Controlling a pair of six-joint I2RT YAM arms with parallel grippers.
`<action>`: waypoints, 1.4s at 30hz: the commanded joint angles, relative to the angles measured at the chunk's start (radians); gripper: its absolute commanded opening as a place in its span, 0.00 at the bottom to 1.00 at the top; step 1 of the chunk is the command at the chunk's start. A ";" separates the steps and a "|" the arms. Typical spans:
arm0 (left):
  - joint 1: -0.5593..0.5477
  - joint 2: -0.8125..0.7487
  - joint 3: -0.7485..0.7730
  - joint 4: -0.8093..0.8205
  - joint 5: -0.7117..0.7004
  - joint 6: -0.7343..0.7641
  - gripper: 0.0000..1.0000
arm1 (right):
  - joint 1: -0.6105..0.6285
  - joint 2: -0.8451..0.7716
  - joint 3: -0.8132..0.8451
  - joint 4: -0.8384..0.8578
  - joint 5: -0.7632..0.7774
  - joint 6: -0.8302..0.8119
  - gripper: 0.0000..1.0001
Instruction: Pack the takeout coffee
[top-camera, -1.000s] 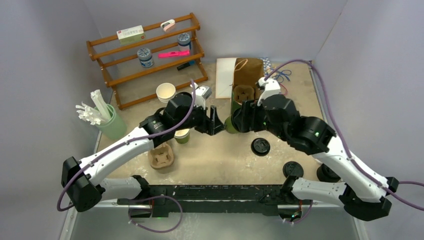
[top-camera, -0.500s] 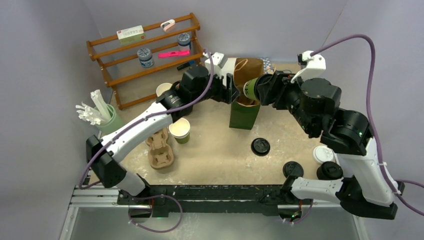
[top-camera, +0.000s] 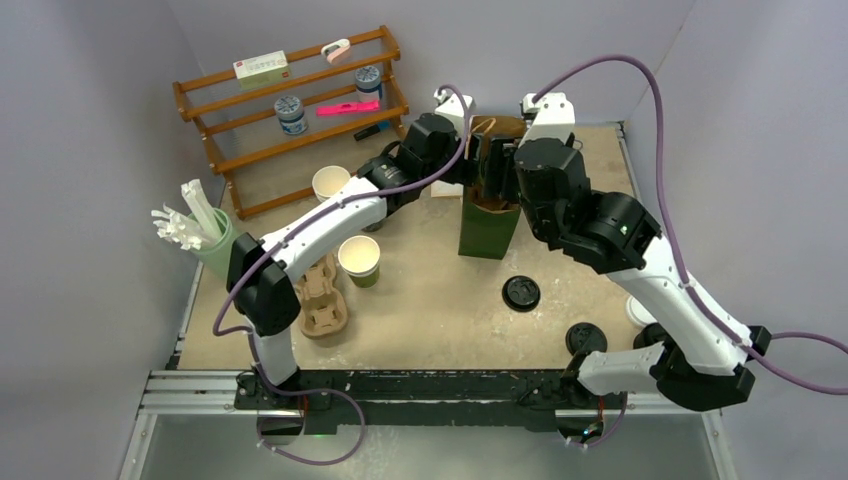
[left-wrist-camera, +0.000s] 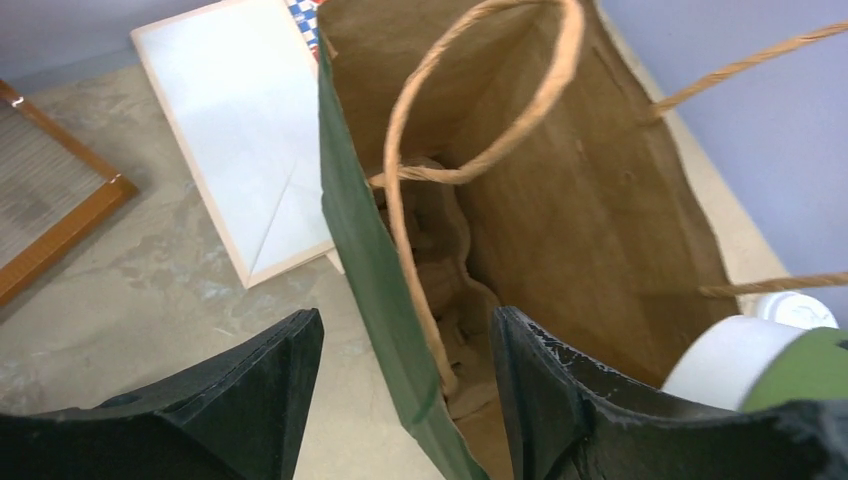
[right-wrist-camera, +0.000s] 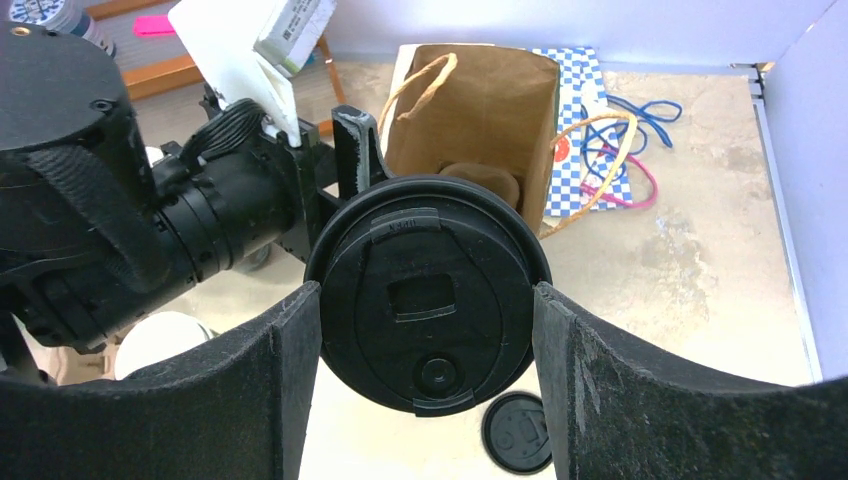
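The takeout coffee shows from above in the right wrist view as a round black sip lid (right-wrist-camera: 428, 262). My right gripper (right-wrist-camera: 425, 292) is shut on it and holds it over the mouth of the upright green paper bag (top-camera: 489, 228). In the left wrist view its white base and green side (left-wrist-camera: 770, 355) hang above the bag, whose inside is brown (left-wrist-camera: 600, 200). In the top view my right wrist hides the cup. My left gripper (left-wrist-camera: 405, 320) is open and straddles the bag's left wall, one finger outside and one inside. A cup carrier (left-wrist-camera: 445, 250) lies at the bag's bottom.
A lidless green cup (top-camera: 360, 260) and stacked cup carriers (top-camera: 322, 300) stand left of the bag. Loose black lids (top-camera: 521, 292) (top-camera: 586, 338) lie in front. A wooden rack (top-camera: 300, 110) is at the back left, a green holder (top-camera: 222, 248) at the left edge. A white flat envelope (left-wrist-camera: 240, 150) lies beside the bag.
Both arms moved from the table's middle back to the bag. The right gripper carried the cup up and over the bag's mouth. The left gripper reached the bag's left wall.
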 joint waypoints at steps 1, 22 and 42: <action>0.021 0.023 0.082 -0.015 -0.055 0.012 0.63 | -0.027 0.010 -0.020 0.108 0.032 -0.029 0.34; 0.035 -0.206 -0.203 0.066 0.120 -0.203 0.00 | -0.193 0.168 0.062 -0.077 -0.276 0.033 0.31; 0.033 -0.555 -0.351 -0.066 0.177 -0.187 0.64 | -0.194 0.080 -0.043 -0.140 -0.397 0.040 0.30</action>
